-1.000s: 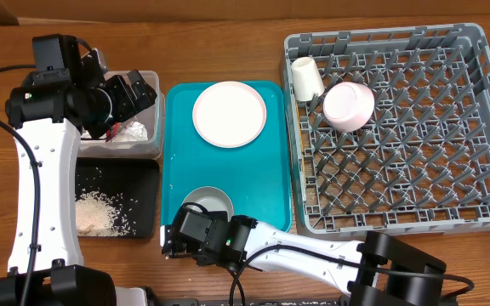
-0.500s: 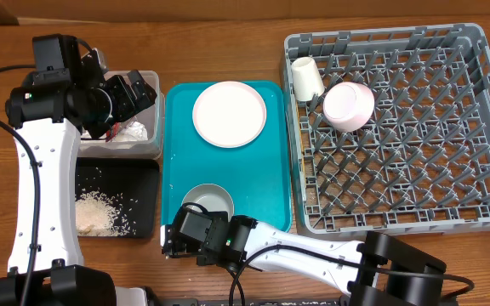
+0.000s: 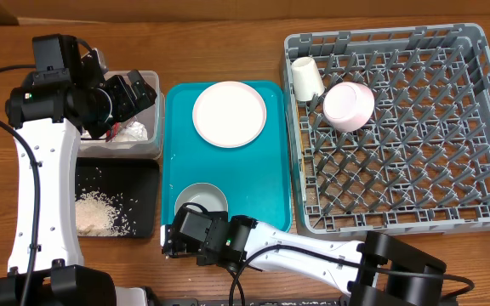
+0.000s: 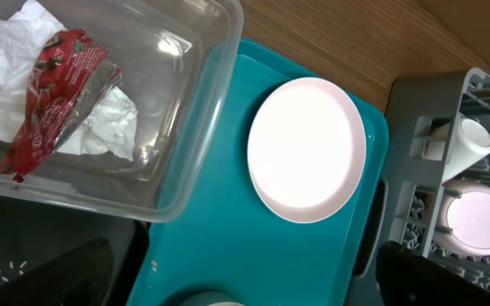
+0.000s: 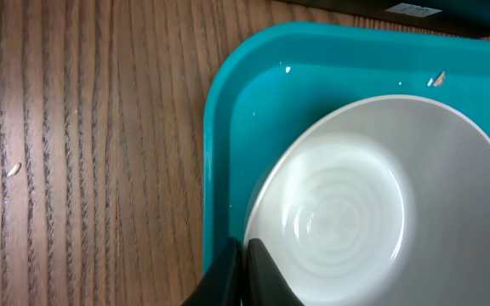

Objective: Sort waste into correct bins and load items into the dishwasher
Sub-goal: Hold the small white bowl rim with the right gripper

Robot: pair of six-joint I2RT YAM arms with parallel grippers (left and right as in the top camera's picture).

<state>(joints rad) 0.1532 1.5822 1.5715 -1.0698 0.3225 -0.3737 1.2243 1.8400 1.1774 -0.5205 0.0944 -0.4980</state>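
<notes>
Right gripper (image 5: 243, 270) pinches the whitish-grey bowl (image 5: 356, 204) by its rim at the teal tray's (image 5: 228, 127) near end. Left gripper (image 3: 136, 92) hangs above the clear tub (image 4: 190, 161), fully open.

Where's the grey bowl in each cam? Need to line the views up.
Overhead: grey bowl at the near end of the teal tray, lower centre-left of frame.
Left wrist: only a sliver of its rim, at the bottom edge, left of centre.
Right wrist: fills the right and lower frame, rim at the fingers.
Shared landmark: the teal tray, under the bowl in all three.
</notes>
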